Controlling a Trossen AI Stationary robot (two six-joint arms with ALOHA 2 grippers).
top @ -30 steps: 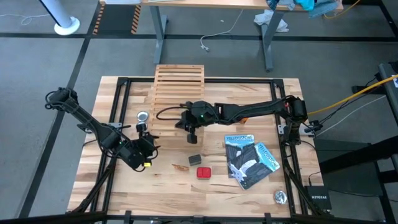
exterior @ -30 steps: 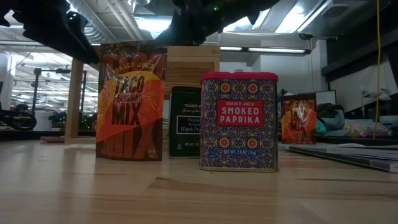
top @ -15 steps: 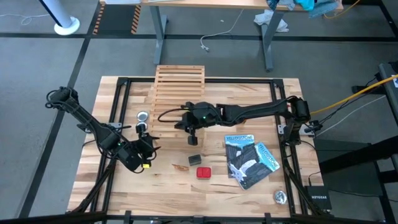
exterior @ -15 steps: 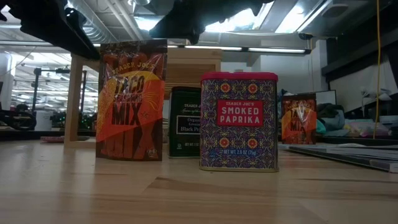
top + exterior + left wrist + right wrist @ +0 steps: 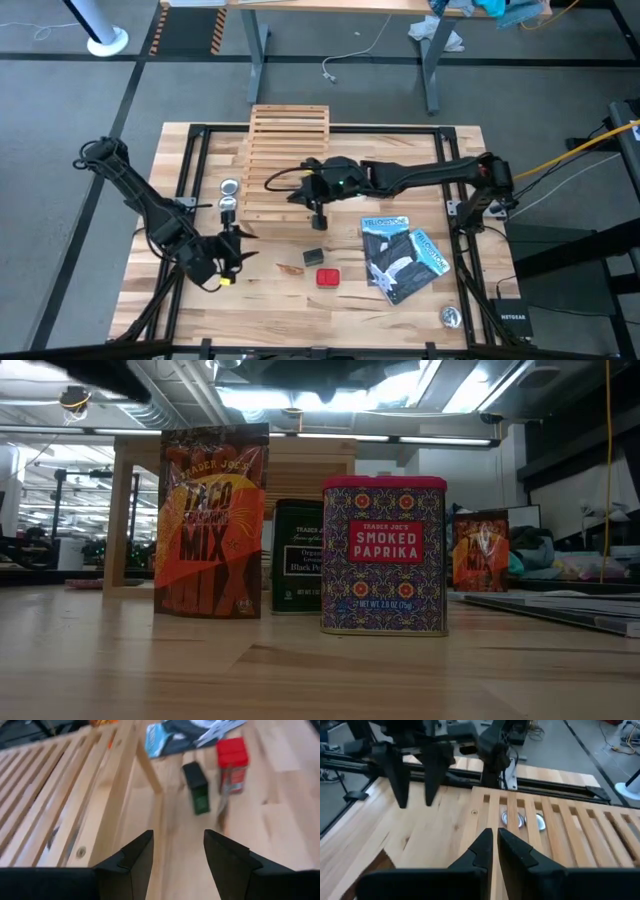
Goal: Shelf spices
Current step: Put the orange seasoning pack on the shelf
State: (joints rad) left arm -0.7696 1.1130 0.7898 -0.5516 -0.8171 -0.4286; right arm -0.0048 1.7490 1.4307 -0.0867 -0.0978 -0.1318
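Note:
The shelf [image 5: 288,160], a light wooden slatted rack, stands on its legs at the table's far middle. In front of it stand the spices: an orange-brown packet [image 5: 210,520], a dark grey box [image 5: 314,256] and a red box [image 5: 327,277]. A second packet [image 5: 481,550] stands farther back on the right. My right gripper [image 5: 319,218] hangs shut over the shelf's near edge [image 5: 485,800], holding nothing. My left gripper [image 5: 236,252] is open and empty, left of the spices, pointing at them [image 5: 177,850].
Two round silver tins [image 5: 229,195] lie just left of the shelf and show through its slats [image 5: 520,820]. A third tin [image 5: 450,316] sits near the front right corner. Blue-and-black booklets [image 5: 400,255] lie right of the boxes. Bare tabletop lies along the near edge.
My right gripper has risen and drawn back a little toward the table's right edge, staying shut. My left gripper has swung toward the near left of the table and risen a little, staying open. The spices have kept still.

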